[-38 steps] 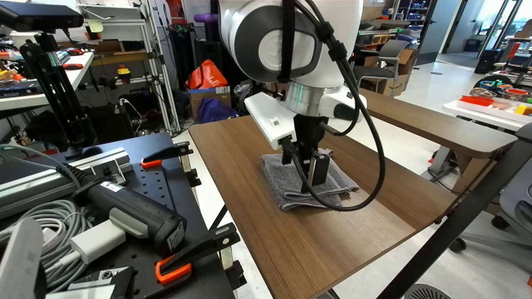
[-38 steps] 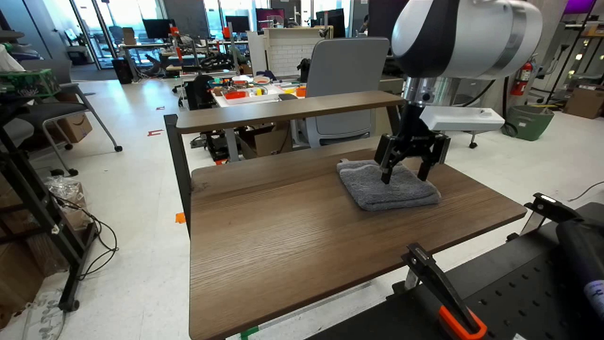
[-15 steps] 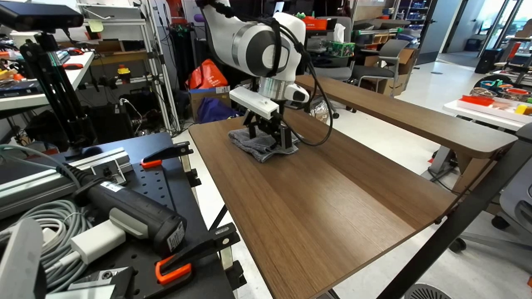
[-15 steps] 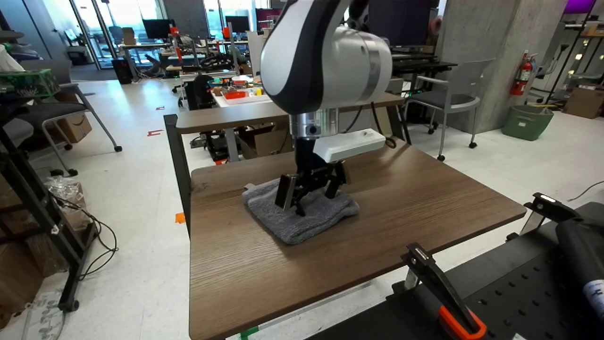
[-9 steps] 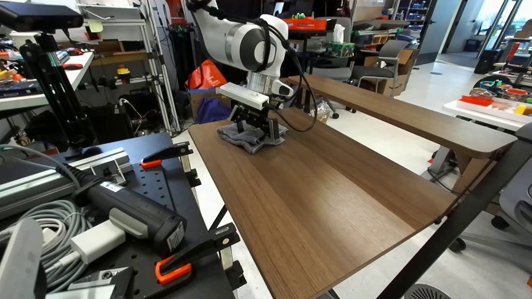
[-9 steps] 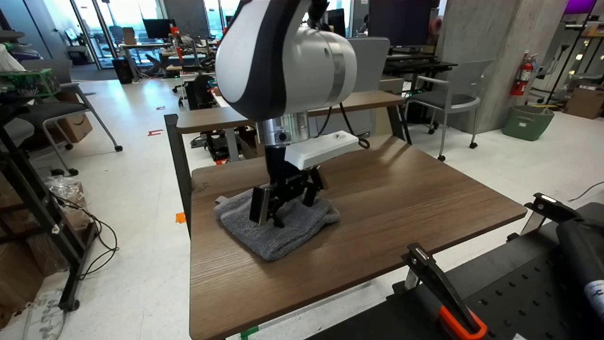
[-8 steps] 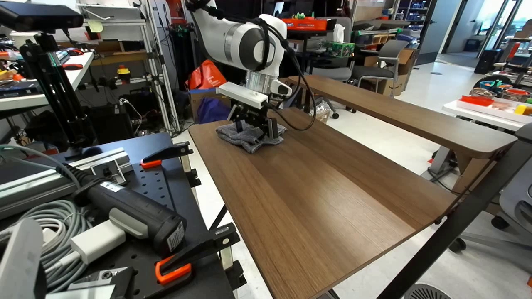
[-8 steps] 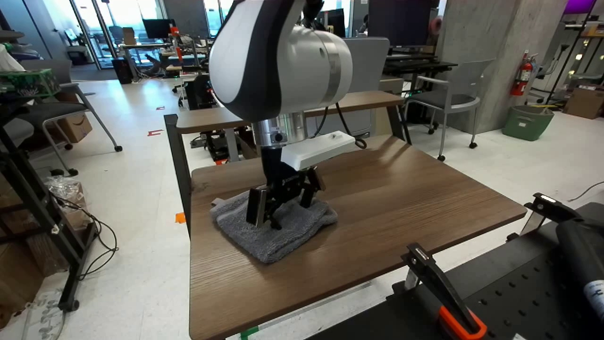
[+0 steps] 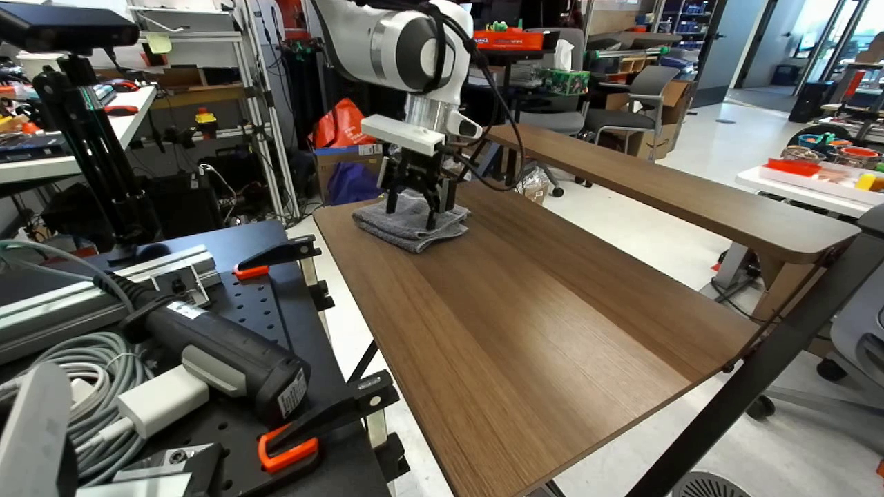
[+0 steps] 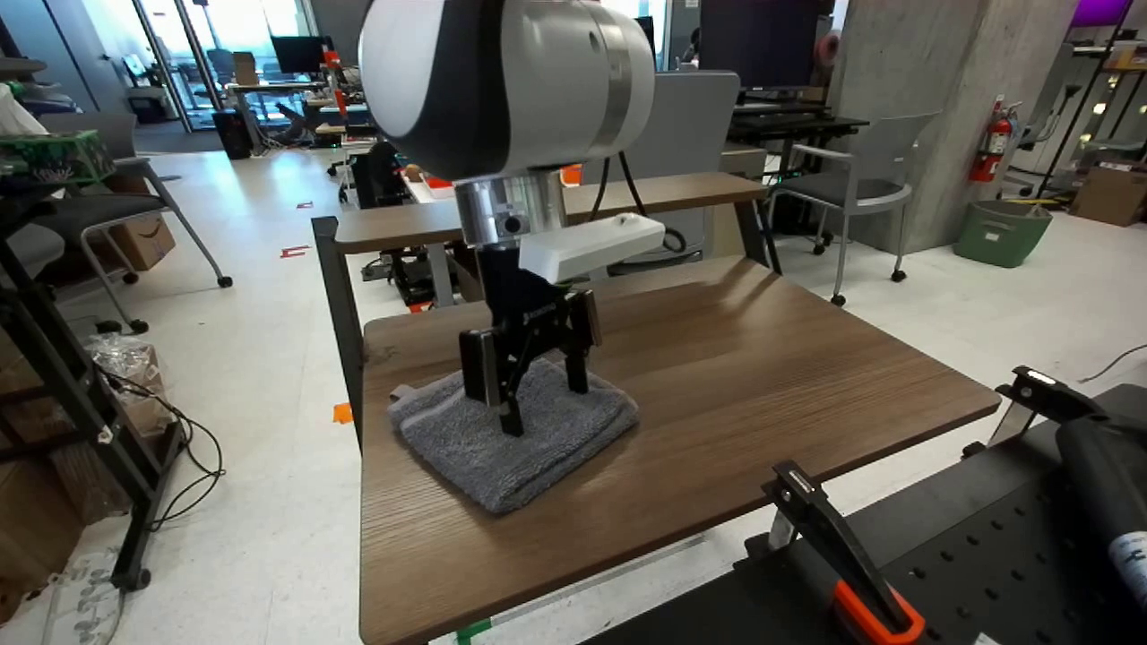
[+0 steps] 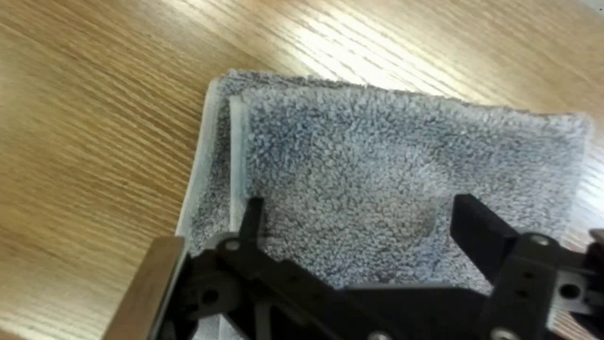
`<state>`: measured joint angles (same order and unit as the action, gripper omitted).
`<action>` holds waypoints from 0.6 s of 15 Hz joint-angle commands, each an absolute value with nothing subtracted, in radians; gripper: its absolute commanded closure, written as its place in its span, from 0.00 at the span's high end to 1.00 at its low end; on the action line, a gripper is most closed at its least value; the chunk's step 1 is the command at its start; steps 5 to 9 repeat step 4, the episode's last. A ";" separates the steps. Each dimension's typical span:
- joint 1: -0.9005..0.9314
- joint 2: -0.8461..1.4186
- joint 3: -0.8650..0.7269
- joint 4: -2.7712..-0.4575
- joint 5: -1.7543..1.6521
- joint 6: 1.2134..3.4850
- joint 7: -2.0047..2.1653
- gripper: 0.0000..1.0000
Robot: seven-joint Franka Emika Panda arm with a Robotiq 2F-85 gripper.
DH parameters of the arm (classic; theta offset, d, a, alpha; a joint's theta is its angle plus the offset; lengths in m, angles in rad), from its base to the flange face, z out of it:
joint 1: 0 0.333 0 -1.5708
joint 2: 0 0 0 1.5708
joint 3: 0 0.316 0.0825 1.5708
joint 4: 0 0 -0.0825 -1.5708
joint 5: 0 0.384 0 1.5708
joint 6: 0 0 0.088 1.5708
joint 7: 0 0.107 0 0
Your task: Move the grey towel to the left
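Note:
The grey towel (image 9: 407, 221) lies folded on the brown wooden table, near its far left corner in an exterior view. In an exterior view it also shows as a folded square (image 10: 511, 443) at the table's left part. My gripper (image 10: 545, 408) points down over the towel, its fingers spread apart. In an exterior view my gripper (image 9: 411, 217) is over the towel's middle. In the wrist view the open gripper (image 11: 359, 203) has only flat towel (image 11: 358, 156) between its fingertips. Whether the fingertips touch the towel I cannot tell.
The table (image 9: 525, 331) has a raised wooden shelf (image 9: 663, 186) along one long side. A black bench (image 9: 269, 324) with clamps (image 9: 324, 421), cables and a dark tool stands beside the other long side. A grey chair (image 10: 851, 179) stands behind the table.
Over the earlier frames the towel slides with my gripper toward the table's far end, leftward in an exterior view. In the last half second the gripper rises slightly while the towel stays nearly in place.

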<state>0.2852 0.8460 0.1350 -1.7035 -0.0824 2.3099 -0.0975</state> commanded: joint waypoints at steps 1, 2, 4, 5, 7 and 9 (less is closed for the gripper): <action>0.269 0.691 0.148 -1.848 -0.124 2.284 -0.127 1.00; 0.278 0.787 0.145 -1.746 -0.107 2.296 -0.095 1.00; 0.274 0.733 0.147 -1.799 -0.109 2.296 -0.108 1.00; 0.274 0.733 0.147 -1.799 -0.109 2.296 -0.108 1.00; 0.274 0.733 0.147 -1.799 -0.109 2.296 -0.108 1.00; 0.274 0.733 0.147 -1.799 -0.109 2.296 -0.108 1.00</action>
